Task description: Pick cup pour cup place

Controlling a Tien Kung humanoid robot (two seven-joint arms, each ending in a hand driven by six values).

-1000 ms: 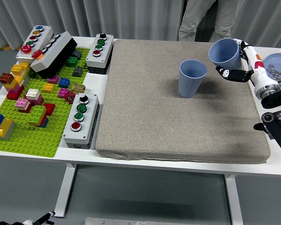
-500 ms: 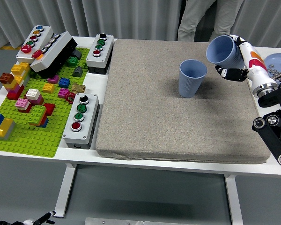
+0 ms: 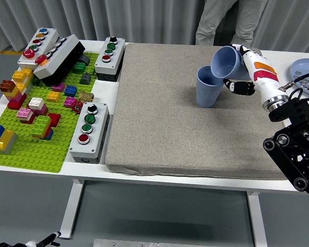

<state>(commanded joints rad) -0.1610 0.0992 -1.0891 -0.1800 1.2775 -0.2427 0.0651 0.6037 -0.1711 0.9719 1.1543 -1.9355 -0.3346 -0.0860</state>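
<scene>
1. Since the frame a second earlier, I had carried the blue cup [image 3: 226, 62] leftward from beside the dish [image 3: 301, 67] at the desk's right edge, and tipped it from partly tilted to lying well over on its side.
2. My right hand [image 3: 243, 72] was clenched around that cup's body, fingers [image 3: 239, 87] curled under it, the mouth turned left and down.
3. The cup's lip hung right above the rim of the second blue cup [image 3: 208, 87], which stood upright on the grey mat [image 3: 185, 128] and had not shifted across the frames.
4. I could not tell whether the two rims touched, nor whether anything was running out; the held cup's inside looked plain blue from this view.
5. I judged this to be the pour itself, with the pick done and the placing not yet begun.
6. The risk, as I judged it, was nudging the standing cup over with the tilted lip, since it was light and unsupported.
7. My left hand was just in view at the bottom left edge.
8. A person [image 3: 221, 20] stood at the desk's far side, hands not visible.
</scene>
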